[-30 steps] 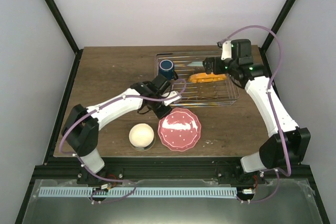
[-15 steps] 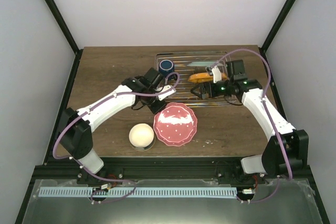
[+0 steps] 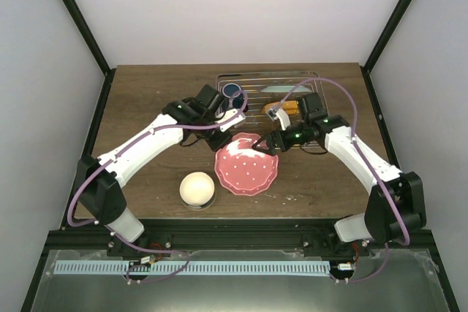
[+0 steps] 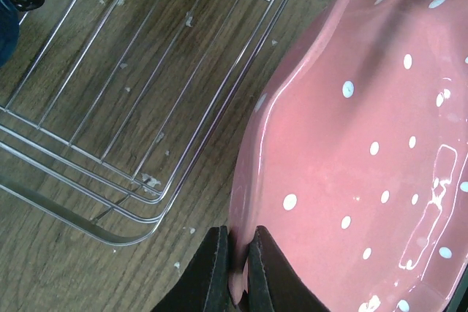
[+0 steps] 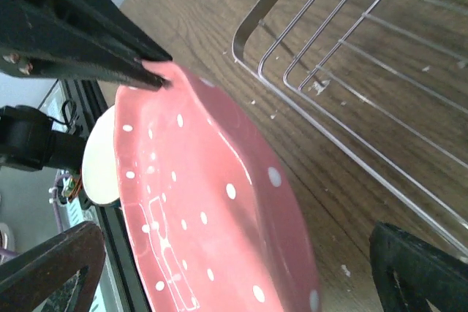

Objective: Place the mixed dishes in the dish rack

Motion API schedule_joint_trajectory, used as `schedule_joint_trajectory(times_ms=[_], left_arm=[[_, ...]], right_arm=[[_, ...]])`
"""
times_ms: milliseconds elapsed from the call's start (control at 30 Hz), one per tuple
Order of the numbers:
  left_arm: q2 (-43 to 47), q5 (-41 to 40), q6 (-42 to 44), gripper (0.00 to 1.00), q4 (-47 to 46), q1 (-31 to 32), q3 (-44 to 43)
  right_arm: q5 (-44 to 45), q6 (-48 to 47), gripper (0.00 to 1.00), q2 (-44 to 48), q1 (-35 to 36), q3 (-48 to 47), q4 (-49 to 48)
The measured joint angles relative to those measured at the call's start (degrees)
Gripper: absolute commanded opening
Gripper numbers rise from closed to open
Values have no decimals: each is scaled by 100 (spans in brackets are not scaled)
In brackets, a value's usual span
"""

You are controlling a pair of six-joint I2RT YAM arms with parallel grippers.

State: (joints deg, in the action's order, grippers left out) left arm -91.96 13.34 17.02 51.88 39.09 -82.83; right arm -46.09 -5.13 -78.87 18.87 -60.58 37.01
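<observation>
Nearest, cream-white bowl (image 3: 197, 188) sits on table (image 3: 146, 107); behind it, left gripper (image 4: 235, 257) pinches rim of tilted pink-red dotted plate (image 3: 247, 167), just outside dish rack (image 3: 270, 76); right gripper (image 3: 264, 145) gapes wide beside plate's far edge; dark blue mug (image 3: 234, 91) stands in rack's far-left corner

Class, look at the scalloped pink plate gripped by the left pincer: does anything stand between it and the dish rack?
No dish lies between them; the left wrist view shows only bare wood there. The one thing in the path is the open right pincer, which hangs at the pink plate's far rim, beside the dish rack's near edge.
</observation>
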Motion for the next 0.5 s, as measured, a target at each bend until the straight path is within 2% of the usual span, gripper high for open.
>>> schedule_joint_trajectory(times_ms=[100, 200, 267, 400, 500], left_arm=[[0, -7, 22, 0, 50, -13, -33], [0, -4, 33, 0, 61, -28, -87], [2, -7, 48, 0, 59, -44, -144], [17, -15, 107, 0, 52, -79, -227], [22, -17, 157, 0, 79, -109, -227]], right_arm=[[-28, -66, 96, -122, 120, 59, 26], [-28, -133, 86, -258, 142, 74, 50], [-31, -155, 74, -315, 146, 74, 50], [-107, -282, 37, -400, 153, 72, 37], [-168, -345, 21, -496, 149, 59, 70]])
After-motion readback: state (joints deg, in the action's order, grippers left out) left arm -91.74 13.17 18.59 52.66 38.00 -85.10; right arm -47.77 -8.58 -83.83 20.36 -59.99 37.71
